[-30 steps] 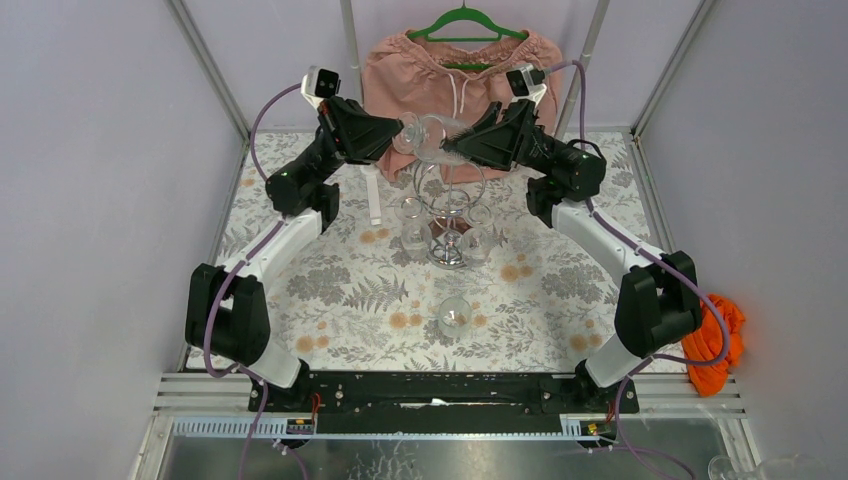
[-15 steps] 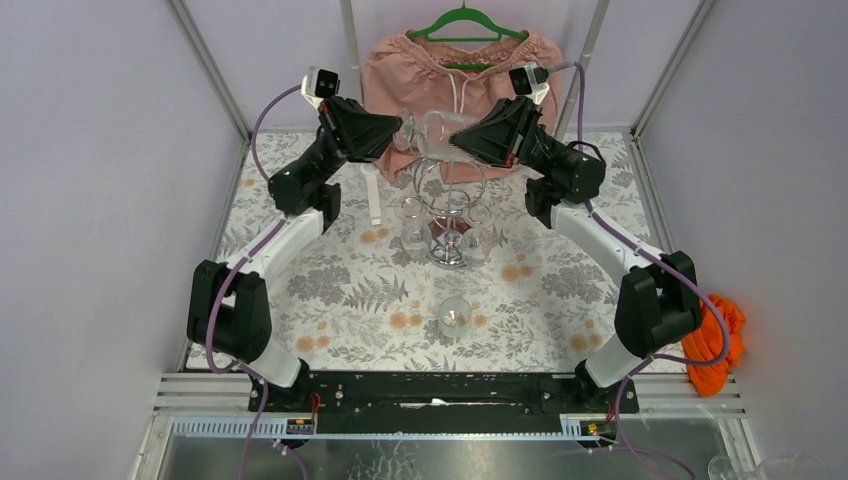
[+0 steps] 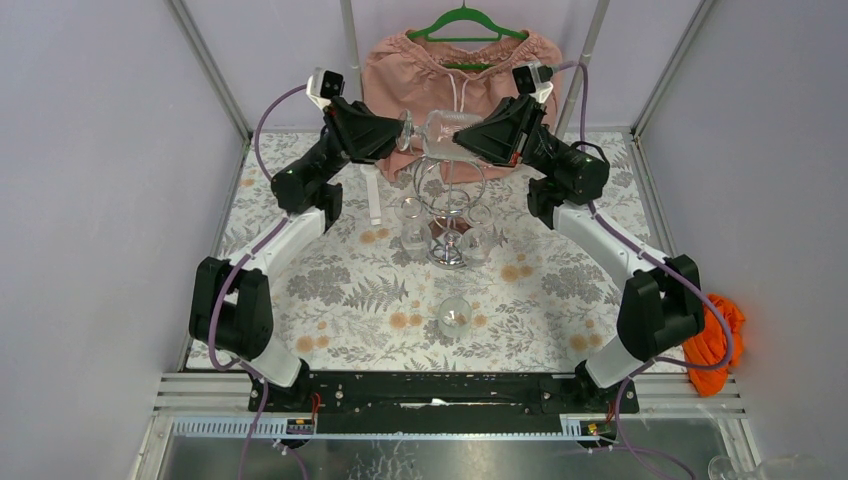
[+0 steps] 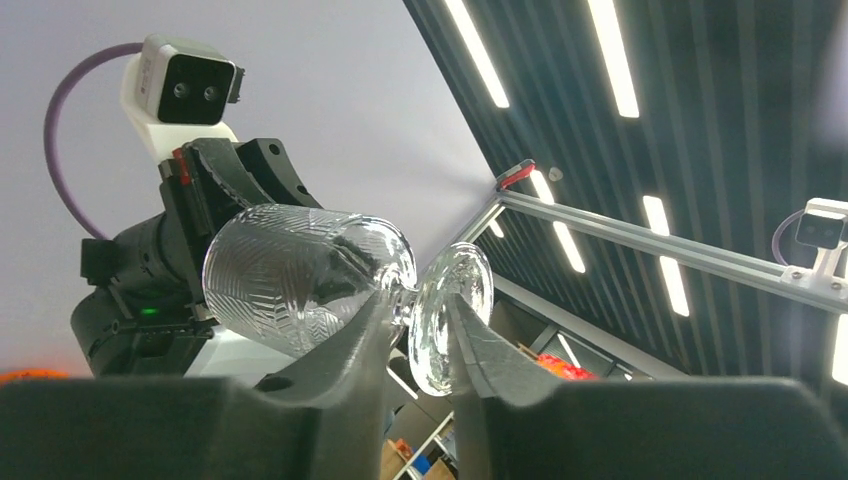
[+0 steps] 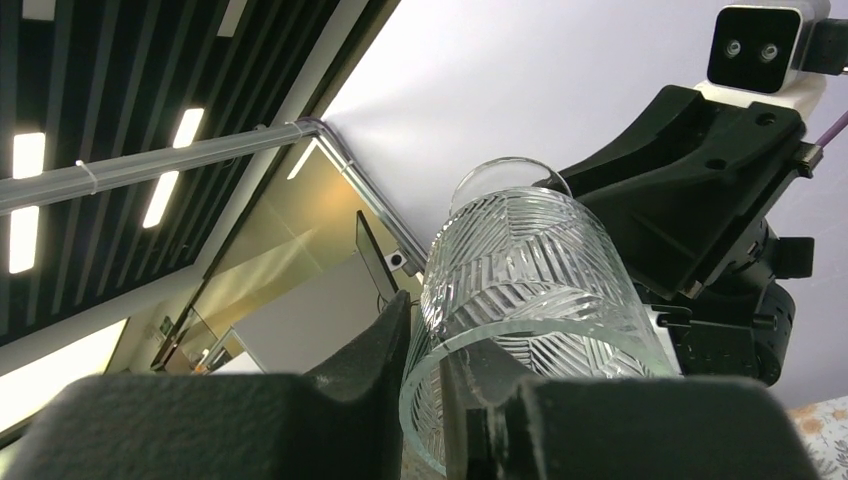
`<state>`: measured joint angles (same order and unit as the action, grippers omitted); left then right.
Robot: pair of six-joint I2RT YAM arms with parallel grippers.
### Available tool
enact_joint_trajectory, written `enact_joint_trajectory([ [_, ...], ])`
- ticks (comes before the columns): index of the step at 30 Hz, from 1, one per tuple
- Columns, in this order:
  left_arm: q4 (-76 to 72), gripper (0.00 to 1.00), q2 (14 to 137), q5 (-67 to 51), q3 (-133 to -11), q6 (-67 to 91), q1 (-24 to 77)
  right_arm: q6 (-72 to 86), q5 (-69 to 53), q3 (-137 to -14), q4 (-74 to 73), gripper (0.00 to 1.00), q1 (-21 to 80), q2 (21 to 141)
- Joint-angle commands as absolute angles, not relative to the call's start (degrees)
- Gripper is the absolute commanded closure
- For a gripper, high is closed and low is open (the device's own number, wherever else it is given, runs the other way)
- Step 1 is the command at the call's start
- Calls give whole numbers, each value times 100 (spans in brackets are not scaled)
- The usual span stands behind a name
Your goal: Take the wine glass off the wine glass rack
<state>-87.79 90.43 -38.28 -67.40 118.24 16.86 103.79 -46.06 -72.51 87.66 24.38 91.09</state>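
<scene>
A cut-pattern clear wine glass (image 3: 432, 134) lies level in the air above the chrome wire wine glass rack (image 3: 449, 196), between both grippers. My left gripper (image 3: 402, 132) is opening at its foot end. In the left wrist view the foot (image 4: 450, 310) sits between the fingers (image 4: 345, 345) of that gripper (image 4: 415, 305), with the bowl (image 4: 290, 285) to the left. My right gripper (image 3: 463, 137) is shut on the bowl's rim. In the right wrist view that gripper (image 5: 425, 335) has one finger outside and one inside the bowl (image 5: 530, 275).
Two more glasses (image 3: 412, 216) (image 3: 478, 237) hang on the rack above its round base (image 3: 449, 254). Another glass (image 3: 454, 315) lies on the floral table in front. A pink garment (image 3: 455, 70) hangs at the back. An orange cloth (image 3: 715, 340) lies at the right edge.
Both grippers have stayed about in place with the glass. The glass has stayed about level above the rack.
</scene>
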Motion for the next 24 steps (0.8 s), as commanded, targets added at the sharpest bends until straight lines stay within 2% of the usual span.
enact_joint_trajectory([
  [1, -9179, 61, 9144, -4225, -6730, 11602, 1746, 10349, -4359, -7468, 9870, 100, 2477, 8674],
  [7, -9158, 44, 9236, -4284, -6693, 11567, 1742, 10330, -4439, -7547, 9747, 100, 2474, 8502],
  [13, -8864, 42, 9302, -4501, -6748, 11289, 1716, 9816, -4694, -7526, 9073, 100, 2470, 8013],
  [16, -7919, 43, 9161, -4706, -6728, 10659, 1681, 9210, -4915, -7515, 8194, 100, 2462, 7550],
  [18, -6494, 44, 8921, -4889, -6849, 9786, 1666, 8544, -5090, -7535, 7191, 100, 2469, 7204],
  [20, -4007, 44, 8597, -4801, -7182, 8224, 1681, 7505, -5112, -7614, 5691, 100, 2465, 6814],
  [21, -2062, 44, 8396, -4211, -7606, 6613, 1706, 6480, -5024, -7806, 4100, 100, 2472, 6572],
  [22, -854, 44, 8299, -3731, -7964, 5790, 1758, 5881, -4909, -7960, 3131, 100, 2472, 6407],
  [24, 693, 44, 8220, -2896, -8517, 4903, 1821, 4881, -4566, -8236, 1636, 100, 2469, 6159],
])
